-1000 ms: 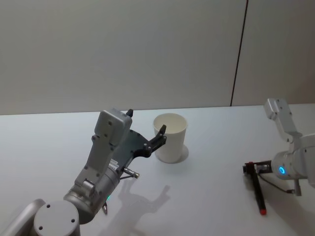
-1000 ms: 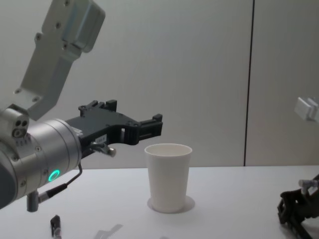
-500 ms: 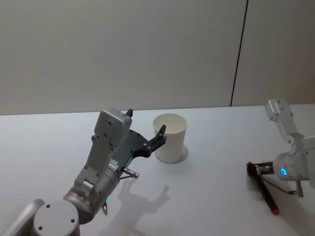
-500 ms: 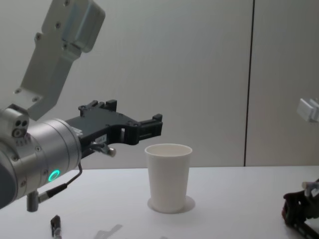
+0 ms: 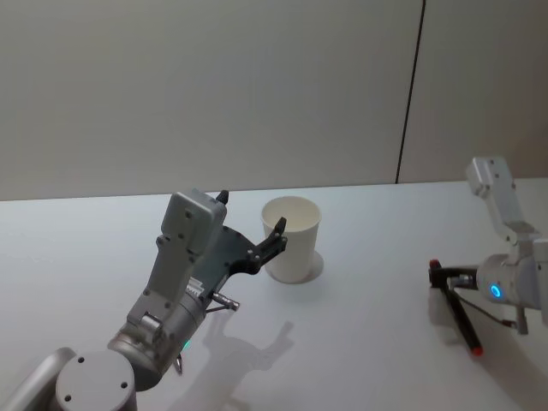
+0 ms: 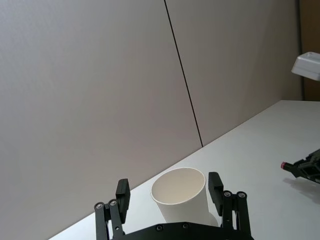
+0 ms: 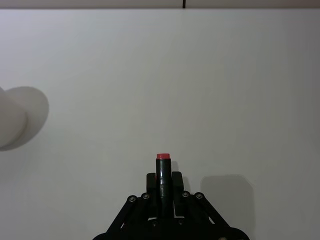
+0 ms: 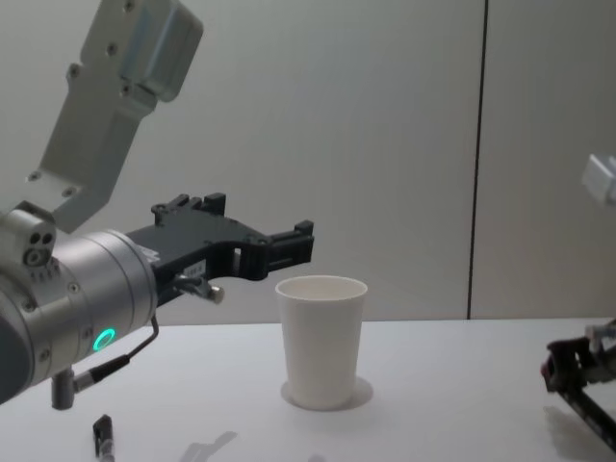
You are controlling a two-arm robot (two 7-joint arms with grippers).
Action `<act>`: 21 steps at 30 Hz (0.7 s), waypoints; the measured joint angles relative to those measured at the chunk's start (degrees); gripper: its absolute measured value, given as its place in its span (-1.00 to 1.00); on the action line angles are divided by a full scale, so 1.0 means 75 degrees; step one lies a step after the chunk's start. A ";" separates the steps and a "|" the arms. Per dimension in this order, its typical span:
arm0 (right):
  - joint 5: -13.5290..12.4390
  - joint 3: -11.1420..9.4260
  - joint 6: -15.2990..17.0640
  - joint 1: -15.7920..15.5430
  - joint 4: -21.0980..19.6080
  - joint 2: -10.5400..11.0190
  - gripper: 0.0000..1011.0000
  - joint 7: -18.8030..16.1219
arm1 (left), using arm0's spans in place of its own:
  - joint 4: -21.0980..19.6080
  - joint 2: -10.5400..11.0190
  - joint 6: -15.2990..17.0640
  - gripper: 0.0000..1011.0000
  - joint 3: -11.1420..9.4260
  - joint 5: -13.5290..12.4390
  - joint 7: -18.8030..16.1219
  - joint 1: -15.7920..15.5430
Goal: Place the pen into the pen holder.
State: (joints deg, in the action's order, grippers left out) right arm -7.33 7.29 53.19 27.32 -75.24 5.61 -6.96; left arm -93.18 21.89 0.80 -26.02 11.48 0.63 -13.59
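In the last 1 second my right gripper (image 5: 440, 276), fingers closed near one red end of the pen (image 5: 460, 318), has lifted it, the other red tip hanging low over the table (image 5: 377, 282), so the grasp looks sound. The pen holder (image 5: 291, 241) stands well apart at centre, and the left gripper (image 5: 253, 212) hovers beside it, fingers spread wide. The carry across comes next, I judge.

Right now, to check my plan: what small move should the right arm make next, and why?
Probably carry the pen leftward and up toward the pen holder: the right gripper is shut on it, well to the holder's right. The left gripper hovers open beside the holder.
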 joint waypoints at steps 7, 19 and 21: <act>0.0101 0.0003 -0.0680 -0.0166 -0.0337 0.0024 -0.67 -0.0078 | 0.0000 0.0000 0.0000 0.98 0.0000 0.0000 0.0000 0.0000; 0.0274 0.0077 -0.1863 -0.0464 -0.0780 0.0037 -0.67 -0.0163 | 0.0000 0.0000 0.0000 0.98 0.0000 0.0000 0.0000 0.0000; 0.0302 0.0091 -0.2033 -0.0500 -0.0822 0.0036 -0.67 -0.0172 | 0.0000 0.0000 0.0000 0.98 0.0000 0.0000 0.0000 0.0000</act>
State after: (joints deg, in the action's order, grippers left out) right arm -5.07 7.97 37.94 23.57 -81.41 5.89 -8.24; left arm -93.17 21.89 0.80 -26.02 11.48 0.63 -13.59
